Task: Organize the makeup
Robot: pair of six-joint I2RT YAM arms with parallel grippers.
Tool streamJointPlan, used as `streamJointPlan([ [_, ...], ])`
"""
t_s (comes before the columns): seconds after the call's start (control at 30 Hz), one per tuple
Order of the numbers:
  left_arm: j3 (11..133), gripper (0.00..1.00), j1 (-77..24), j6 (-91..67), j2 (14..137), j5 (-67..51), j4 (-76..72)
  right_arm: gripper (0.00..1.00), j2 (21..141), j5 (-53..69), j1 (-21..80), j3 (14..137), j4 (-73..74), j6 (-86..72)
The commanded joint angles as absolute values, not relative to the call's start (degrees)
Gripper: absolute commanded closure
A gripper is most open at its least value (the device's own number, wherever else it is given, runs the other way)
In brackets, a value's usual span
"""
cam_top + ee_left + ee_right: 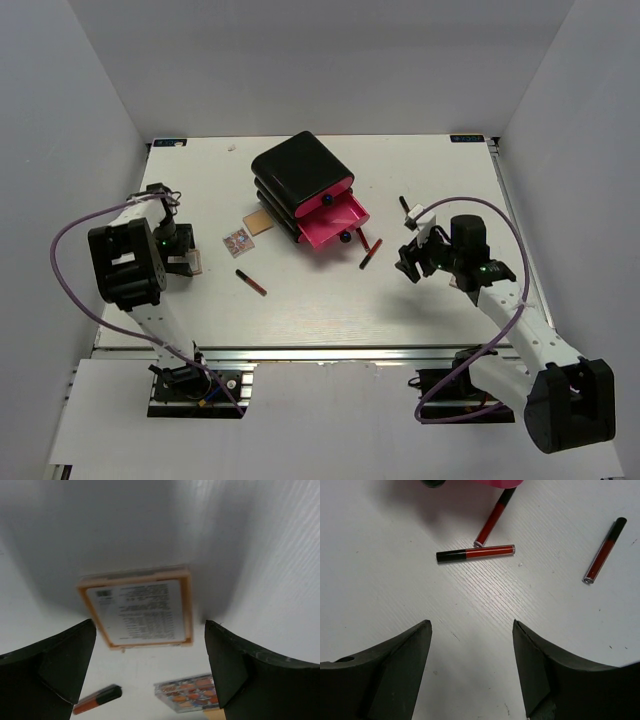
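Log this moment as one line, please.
left gripper: open, aimed at orange-edged packet | right gripper: open, empty, lipstick tube ahead | pink drawer: open

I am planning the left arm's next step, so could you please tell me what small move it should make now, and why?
Probably bring the left tool closer to the orange-rimmed packet until its fingers straddle it. The tool is open and empty, and the packet sits centred in the gap between the fingers, apparently untouched, so it looks lined up for a grasp.

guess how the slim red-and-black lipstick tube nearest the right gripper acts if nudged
The slim red-and-black lipstick tube looks round, lying flat on the white table, so it would probably roll. Its glossy shell seems rigid, possibly slippery.
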State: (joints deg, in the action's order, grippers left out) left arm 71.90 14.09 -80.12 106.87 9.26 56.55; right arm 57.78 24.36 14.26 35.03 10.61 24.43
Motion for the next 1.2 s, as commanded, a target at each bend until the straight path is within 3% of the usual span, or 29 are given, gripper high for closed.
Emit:
streamJointPlan([
  [0.0,76.2,0.02,14.6,-82.5,109.0,8.4,55.2,0.29,57.8,26.3,12.7,37.4,10.0,23.6],
  [0.2,75.9,0.02,14.7,-83.6,111.5,8.3,54.6,0.29,58.0,26.9,10.5,37.5,10.3,24.0],
  [0.3,72.6,0.13,14.6,-83.8,111.0,7.3,53.4,0.29,58.4,27.2,9.4,38.0,10.6,23.8],
  [0.33,71.6,0.2,14.6,-83.8,110.7,6.9,52.5,0.29,58.6,27.2,9.1,38.1,10.9,23.8],
  [0.37,70.5,0.5,14.6,-83.3,109.5,6.3,51.6,0.29,58.7,27.4,8.8,38.3,10.9,23.9],
  [0.4,69.4,0.67,14.7,-81.7,108.6,4.5,50.4,0.29,58.7,27.5,7.9,38.8,11.1,24.0],
  [0.47,67.7,0.93,14.0,-79.3,105.8,3.0,48.3,0.29,59.1,27.9,7.1,39.2,11.2,24.2],
  [0.5,67.8,1.0,13.4,-75.3,104.7,4.1,48.1,0.29,59.2,28.1,6.2,39.6,11.2,24.3],
  [0.67,68.7,1.0,2.1,-62.2,94.7,8.9,45.6,0.3,61.4,29.4,4.3,41.2,10.6,23.5],
  [0.93,51.9,1.0,-15.6,-47.2,63.7,1.8,15.4,0.3,65.3,30.1,1.6,44.1,8.9,23.0],
  [1.03,53.3,1.0,-20.7,-42.1,65.5,-2.9,15.0,0.3,66.4,30.6,0.6,44.9,8.5,22.6],
  [1.17,60.9,1.0,-31.4,-38.4,72.1,4.3,19.1,0.3,66.9,30.9,0.6,45.8,8.6,21.8],
])
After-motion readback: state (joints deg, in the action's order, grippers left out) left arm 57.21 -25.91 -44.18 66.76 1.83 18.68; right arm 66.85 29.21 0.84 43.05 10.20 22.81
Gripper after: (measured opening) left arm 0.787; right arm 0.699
